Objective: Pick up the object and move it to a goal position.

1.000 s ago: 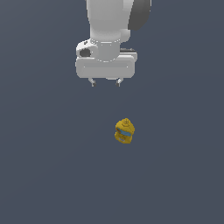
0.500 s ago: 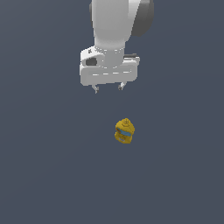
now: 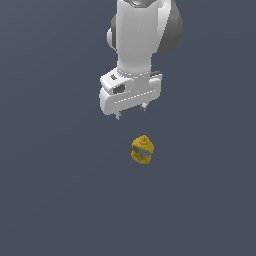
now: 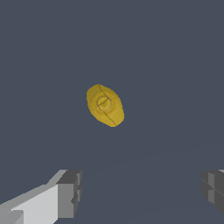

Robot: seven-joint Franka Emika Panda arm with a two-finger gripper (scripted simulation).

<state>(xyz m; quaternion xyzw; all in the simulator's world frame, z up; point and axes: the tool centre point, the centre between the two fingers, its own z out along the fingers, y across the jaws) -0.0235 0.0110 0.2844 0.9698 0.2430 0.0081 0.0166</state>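
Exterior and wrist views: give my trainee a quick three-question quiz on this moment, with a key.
1. True or false: the white robot tool is holding the small mustard-yellow bottle with a blue band.
2. Multiple choice: the tool's jaws are A) shut, B) open, C) hidden.
3. In the wrist view, fill in: the bottle lies ___ the two grey fingertips, not between them.

Key: 1 false; 2 B; 3 beyond.
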